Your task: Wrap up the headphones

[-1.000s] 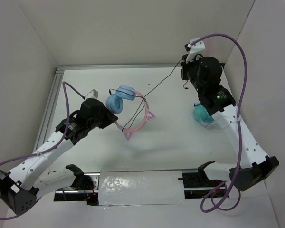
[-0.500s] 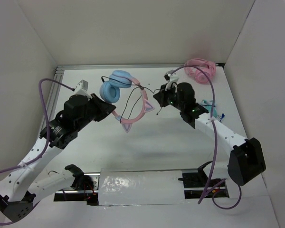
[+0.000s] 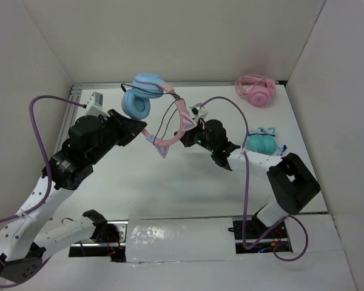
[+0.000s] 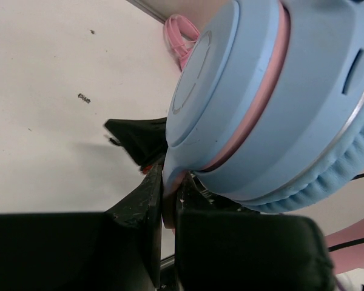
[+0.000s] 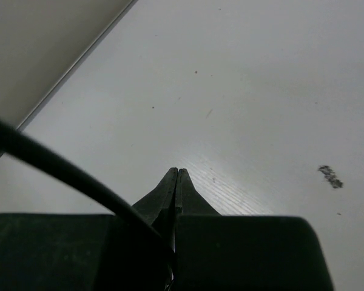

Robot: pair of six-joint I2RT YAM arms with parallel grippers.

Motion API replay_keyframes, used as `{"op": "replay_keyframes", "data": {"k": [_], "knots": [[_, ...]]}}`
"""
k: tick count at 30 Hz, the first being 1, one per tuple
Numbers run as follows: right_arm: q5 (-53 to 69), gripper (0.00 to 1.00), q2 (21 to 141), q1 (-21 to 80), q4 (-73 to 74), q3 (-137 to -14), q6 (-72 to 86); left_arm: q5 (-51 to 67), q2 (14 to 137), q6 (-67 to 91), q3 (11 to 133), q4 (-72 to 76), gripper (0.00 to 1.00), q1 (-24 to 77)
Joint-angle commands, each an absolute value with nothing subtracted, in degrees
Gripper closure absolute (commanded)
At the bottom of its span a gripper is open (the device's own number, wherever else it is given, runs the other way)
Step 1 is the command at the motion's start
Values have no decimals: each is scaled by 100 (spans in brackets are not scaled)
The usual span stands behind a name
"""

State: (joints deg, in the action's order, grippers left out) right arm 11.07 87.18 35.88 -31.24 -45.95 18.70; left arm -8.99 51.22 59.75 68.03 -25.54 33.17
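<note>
Your L gripper clamps the headphones aloft, ~11 o'clock — R gripper pinched tight on the cable. No neat wraps showing yet — winding's mostly left, imo.

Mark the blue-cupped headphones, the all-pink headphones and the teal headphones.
Blue-cupped headphones [image 3: 137, 105]: top external view, nearer ear cup.
All-pink headphones [image 3: 258, 94]: top external view, ear cup.
Teal headphones [image 3: 260, 143]: top external view, ear cup.
</note>
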Motion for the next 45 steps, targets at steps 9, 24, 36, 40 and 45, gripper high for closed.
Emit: {"op": "replay_keyframes", "data": {"k": [9,24,36,40,45], "knots": [[834,100,9554,4763,-5939,-4034,2110,-1722,5712,7013,7611,-2154,100,3349],[-1414,100,9598,6468,-4632,-3850,2180,-2751,7504,8859,9228,-4105,100,3059],[-4579,100,7869,7057,-46,-4578,3376,-2839,9184,10028,9905,-5967,100,2638],[-4289,100,7655,7303,1271,-5193,3155,-2444,9676,9967,10124,-6029,100,2444],[-4410,100,7909,7786,2380,-6141,2778,-2242,10318,10055,10634,-6459,100,2435]]}}
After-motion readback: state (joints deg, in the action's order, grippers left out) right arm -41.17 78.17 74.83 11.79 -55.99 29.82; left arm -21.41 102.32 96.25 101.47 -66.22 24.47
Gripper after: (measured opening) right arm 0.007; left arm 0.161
